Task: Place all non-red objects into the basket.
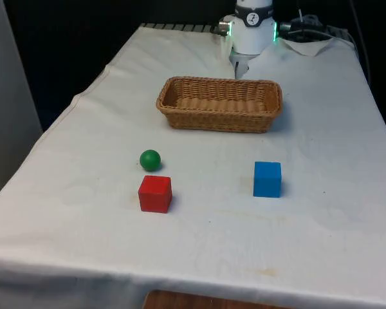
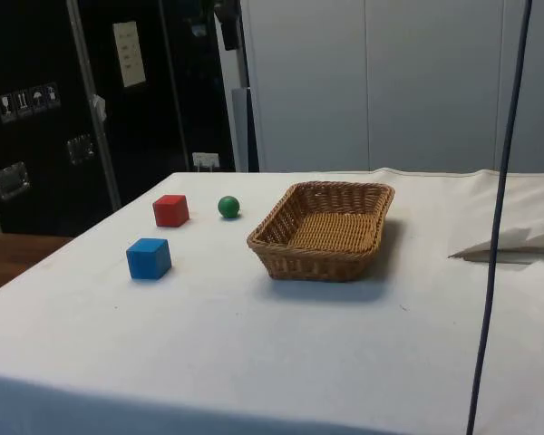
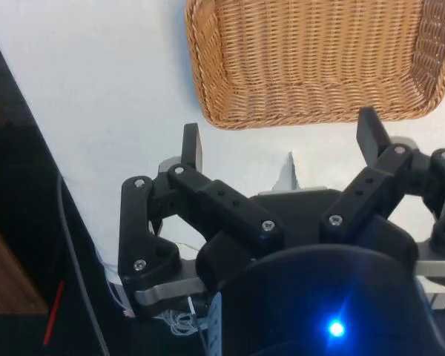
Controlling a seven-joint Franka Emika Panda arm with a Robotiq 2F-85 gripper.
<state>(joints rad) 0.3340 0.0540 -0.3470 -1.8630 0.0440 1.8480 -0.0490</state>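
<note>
A wicker basket [image 1: 220, 103] [image 2: 325, 228] [image 3: 311, 59] stands on the white cloth with nothing in it. In front of it lie a small green ball [image 1: 150, 159] [image 2: 228, 207], a red cube [image 1: 155, 193] [image 2: 170, 210] and a blue cube [image 1: 267, 179] [image 2: 149, 258], all apart from each other. My gripper [image 3: 280, 144] hovers above the cloth behind the basket, near the robot's base [image 1: 252, 32]. It is open, its fingers [image 3: 190, 146] spread wide with nothing between them.
A crumpled fold of cloth [image 2: 512, 240] lies behind the basket near the robot base. Cables [image 1: 309, 29] run at the far end on the front view's right. Dark cabinets [image 2: 72, 100] stand beyond the table's edge in the side view.
</note>
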